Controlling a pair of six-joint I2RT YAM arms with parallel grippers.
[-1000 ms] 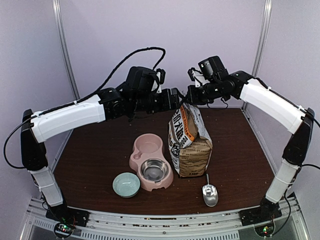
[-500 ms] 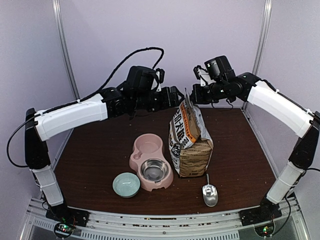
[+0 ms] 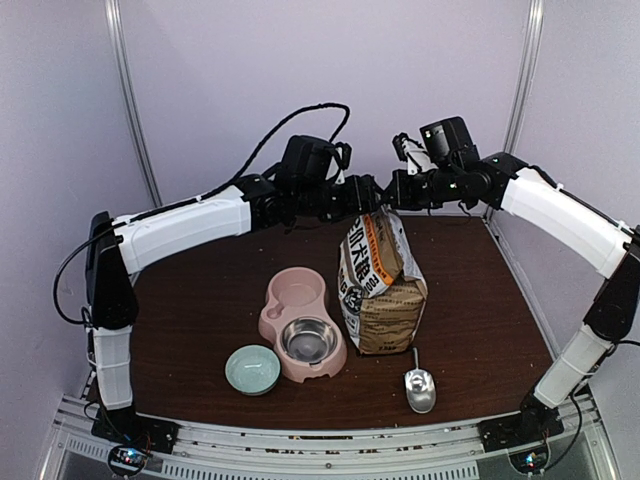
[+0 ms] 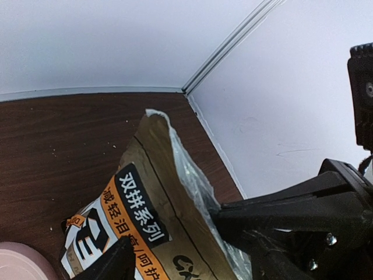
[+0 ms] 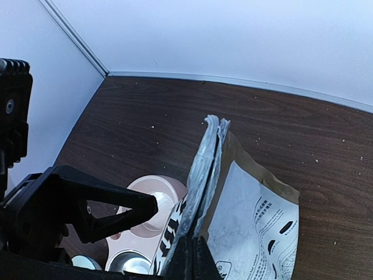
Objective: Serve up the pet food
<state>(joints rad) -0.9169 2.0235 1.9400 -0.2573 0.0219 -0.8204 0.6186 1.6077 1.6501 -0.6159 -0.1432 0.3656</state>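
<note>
Pressed together, the right gripper (image 5: 192,256) pinched the flattened top seam of the paper bag (image 3: 380,290). None of the pet food showed in any view, because the bag's mouth was squeezed flat and hid its contents. The left gripper (image 4: 189,251) faced the right one across that top edge. Its jaws were spread with one finger on either side of the bag's upper part, and whether they touched the paper could not be told. The bag stood upright on the dark wooden table (image 3: 200,300), just right of a pink double bowl (image 3: 302,322) whose near compartment held a steel insert. A pale green bowl (image 3: 252,368) sat just beside the pink bowl's near left corner. A metal scoop (image 3: 419,388) lay near the bag's front right.
</note>
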